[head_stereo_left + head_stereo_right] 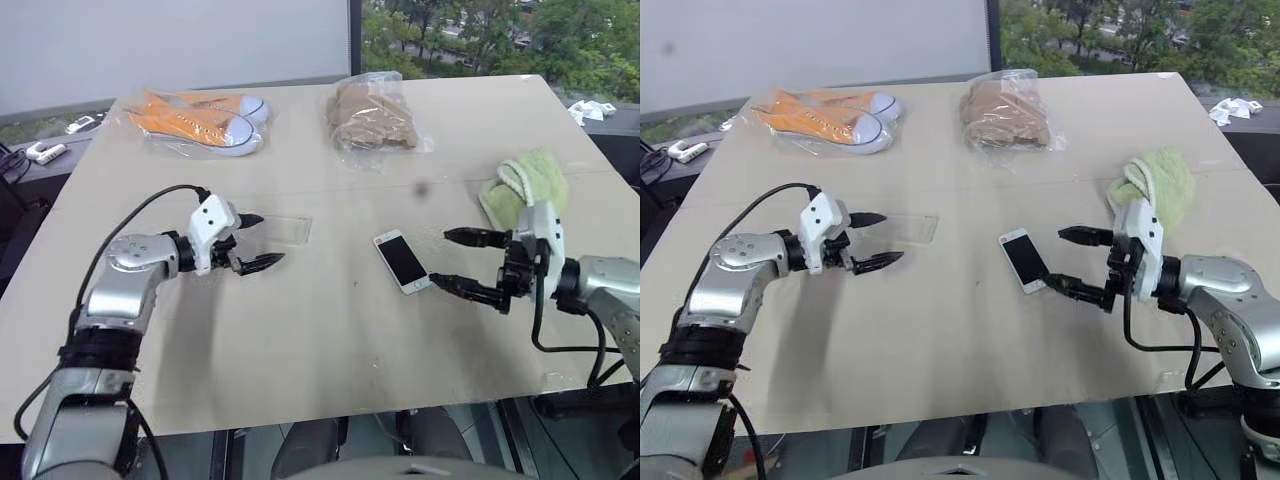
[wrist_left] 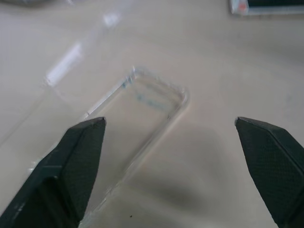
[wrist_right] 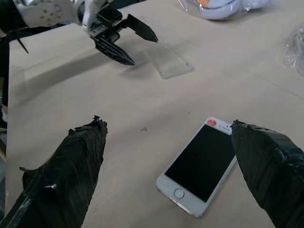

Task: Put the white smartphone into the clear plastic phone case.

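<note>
My left hand (image 1: 259, 241) hangs spread and empty just beside the clear plastic phone case (image 1: 282, 229), which lies flat on the desk (image 1: 330, 350) left of its middle, open side up as far as I can judge from the raised rim in my left wrist view. I have that hand aimed along the case's length, with one finger over its near end, so I can pin or lift it without covering the hollow where the phone must go.

My right hand (image 1: 458, 260) is likewise released, gripping nothing. Its two fingers stand wide at the near end of the white smartphone (image 1: 401, 261); whether the lower one touches it I cannot tell. The phone lies screen up near the middle of the desk, turned at an angle, well apart from the case. I come at it low and from the side because a thing so thin offers only its edges to pinch.

The bagged orange shoes (image 1: 200, 120) and the bagged brown cloth (image 1: 372, 115) sit along the far edge, and a green towel (image 1: 525, 180) lies by the right edge behind my right hand, all out of the way.

I judge the next step to be closing my left hand on the case.
</note>
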Controlling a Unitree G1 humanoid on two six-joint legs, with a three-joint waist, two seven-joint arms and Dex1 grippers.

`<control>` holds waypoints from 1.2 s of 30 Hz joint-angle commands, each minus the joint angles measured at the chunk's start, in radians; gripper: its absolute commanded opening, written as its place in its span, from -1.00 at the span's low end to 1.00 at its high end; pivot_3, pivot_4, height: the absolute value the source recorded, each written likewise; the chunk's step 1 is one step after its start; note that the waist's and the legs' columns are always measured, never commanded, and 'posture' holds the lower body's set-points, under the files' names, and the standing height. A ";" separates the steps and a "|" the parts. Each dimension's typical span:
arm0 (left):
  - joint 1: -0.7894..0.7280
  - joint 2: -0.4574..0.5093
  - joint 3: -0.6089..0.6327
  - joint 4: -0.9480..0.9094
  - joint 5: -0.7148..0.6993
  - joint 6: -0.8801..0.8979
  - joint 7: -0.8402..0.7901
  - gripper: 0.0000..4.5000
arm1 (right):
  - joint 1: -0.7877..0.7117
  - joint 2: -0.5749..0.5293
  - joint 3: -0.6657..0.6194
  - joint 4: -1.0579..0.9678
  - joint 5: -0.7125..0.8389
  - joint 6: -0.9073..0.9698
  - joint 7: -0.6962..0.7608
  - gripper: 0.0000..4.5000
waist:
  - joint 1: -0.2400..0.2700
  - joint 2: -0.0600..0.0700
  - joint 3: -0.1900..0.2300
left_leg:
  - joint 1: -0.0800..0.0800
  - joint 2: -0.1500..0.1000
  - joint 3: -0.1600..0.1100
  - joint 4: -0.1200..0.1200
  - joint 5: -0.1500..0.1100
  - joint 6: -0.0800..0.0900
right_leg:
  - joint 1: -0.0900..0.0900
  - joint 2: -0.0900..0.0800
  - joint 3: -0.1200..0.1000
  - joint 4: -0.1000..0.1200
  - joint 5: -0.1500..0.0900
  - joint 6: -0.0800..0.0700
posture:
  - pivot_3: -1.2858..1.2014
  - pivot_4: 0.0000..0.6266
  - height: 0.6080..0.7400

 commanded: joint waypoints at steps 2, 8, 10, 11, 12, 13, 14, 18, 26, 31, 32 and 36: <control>-0.098 -0.021 -0.047 0.209 0.082 -0.128 -0.074 1.00 | 0.007 -0.006 -0.044 -0.087 0.031 0.004 -0.049 0.99 | -0.007 -0.001 0.000 | 0.000 0.000 0.001 0.001 0.000 0.000 | 0.000 0.000 0.001 0.001 0.000 0.000 | 0.03 -0.52 1.00; -0.222 -0.033 -0.083 0.469 0.184 -0.233 -0.056 1.00 | 0.015 -0.012 -0.050 -0.131 0.055 0.029 -0.097 0.99 | -0.008 -0.003 0.000 | 0.001 0.000 0.000 0.002 0.000 0.000 | 0.000 0.000 0.000 0.003 0.000 0.000 | 0.03 -0.52 1.00; -0.249 -0.029 -0.092 0.532 0.202 -0.229 -0.069 0.89 | 0.016 -0.016 -0.053 -0.135 0.062 0.033 -0.103 1.00 | -0.012 -0.003 -0.001 | 0.003 0.000 0.000 0.002 0.000 0.000 | 0.001 0.000 0.001 0.005 0.000 0.000 | 0.03 -0.52 1.00; -0.258 -0.027 -0.097 0.557 0.211 -0.225 -0.077 0.77 | 0.016 -0.017 -0.054 -0.136 0.064 0.032 -0.104 1.00 | -0.014 -0.003 -0.001 | 0.003 0.000 0.001 0.002 0.000 0.000 | 0.002 0.001 0.001 0.005 0.000 0.000 | 0.03 -0.52 1.00; -0.263 -0.024 -0.103 0.576 0.219 -0.226 -0.090 0.66 | 0.015 -0.018 -0.054 -0.136 0.067 0.032 -0.105 1.00 | -0.016 -0.004 -0.001 | 0.004 0.000 0.001 0.002 0.000 0.000 | 0.002 0.001 0.001 0.006 0.000 0.000 | 0.03 -0.52 1.00; -0.267 -0.023 -0.108 0.589 0.224 -0.227 -0.101 0.47 | 0.014 -0.018 -0.054 -0.136 0.069 0.030 -0.106 1.00 | -0.020 -0.004 -0.002 | 0.004 0.000 0.000 0.002 0.000 0.000 | 0.002 0.001 0.001 0.006 0.000 0.000 | 0.03 -0.52 1.00; -0.271 -0.023 -0.111 0.598 0.227 -0.225 -0.112 0.27 | 0.013 -0.018 -0.055 -0.135 0.071 0.028 -0.105 1.00 | -0.023 -0.004 -0.003 | 0.004 0.000 0.001 0.002 0.000 0.000 | 0.002 0.001 0.001 0.007 0.000 0.000 | 0.03 -0.52 1.00; -0.266 -0.029 -0.107 0.596 0.217 -0.213 -0.160 -0.44 | 0.006 -0.016 -0.054 -0.124 0.069 0.015 -0.100 1.00 | -0.032 -0.004 -0.004 | 0.005 0.000 0.001 0.003 0.000 0.000 | 0.003 0.001 0.000 0.008 0.000 0.000 | 0.03 -0.52 1.00; -0.160 -0.036 -0.040 0.342 0.123 -0.087 -0.223 -0.98 | 0.013 -0.013 -0.045 -0.115 0.063 -0.006 -0.084 1.00 | -0.032 -0.004 -0.004 | 0.003 0.000 0.001 0.002 0.000 0.001 | 0.001 0.001 0.002 0.006 0.000 0.001 | 0.03 -0.52 1.00; 0.082 -0.031 -0.005 -0.229 0.001 0.169 -0.160 -0.98 | 0.036 -0.021 -0.052 -0.112 0.063 -0.012 -0.070 1.00 | -0.027 -0.004 -0.004 | 0.001 0.000 0.001 0.002 0.000 0.001 | 0.000 0.000 0.003 0.004 0.000 0.001 | 0.03 -0.52 1.00; 0.124 -0.033 -0.004 -0.334 -0.019 0.222 -0.139 -0.98 | 0.050 -0.026 -0.054 -0.109 0.056 -0.019 -0.061 1.00 | -0.024 -0.004 -0.004 | 0.001 0.000 0.001 0.002 0.000 0.001 | 0.000 0.000 0.003 0.004 0.000 0.001 | 0.03 -0.52 1.00; 0.251 -0.073 -0.013 -0.672 -0.098 0.423 -0.025 -0.98 | 0.114 -0.022 -0.083 -0.096 0.047 -0.083 -0.019 1.00 | -0.015 -0.005 -0.004 | 0.000 0.000 -0.001 0.002 0.000 0.001 | 0.000 0.000 0.002 0.003 0.000 0.001 | 0.03 -0.52 1.00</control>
